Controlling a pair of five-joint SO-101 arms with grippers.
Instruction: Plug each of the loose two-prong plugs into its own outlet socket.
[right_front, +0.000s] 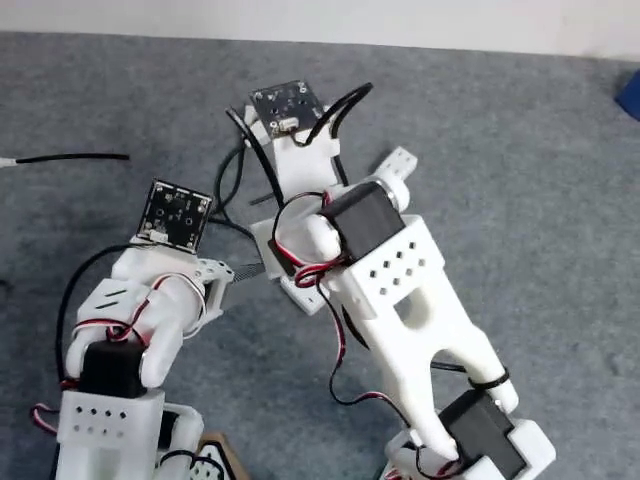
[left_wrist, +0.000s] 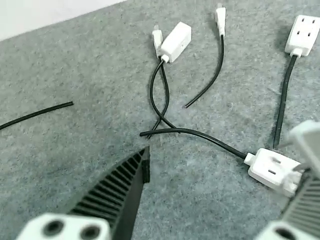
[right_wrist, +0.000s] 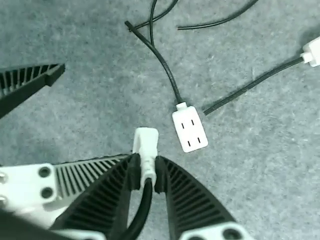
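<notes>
My right gripper (right_wrist: 146, 162) is shut on a white two-prong plug (right_wrist: 145, 142), whose black cord runs back between the fingers. The plug hangs just beside a white outlet socket (right_wrist: 190, 130) that lies face up on the grey carpet. In the left wrist view the same socket (left_wrist: 270, 167) lies between the wide-open fingers (left_wrist: 120, 192) of my left gripper (left_wrist: 220, 175), which holds nothing. Farther off lie a second socket (left_wrist: 303, 32), a white socket block (left_wrist: 176, 40) with a plug (left_wrist: 157, 36) beside it, and a loose plug (left_wrist: 220, 15) on a short cord.
Black cords (left_wrist: 162, 100) cross one another on the carpet between the sockets. A separate loose cord (right_front: 70, 158) lies off to the left. Both arms (right_front: 400, 290) stand close together over the middle of the carpet.
</notes>
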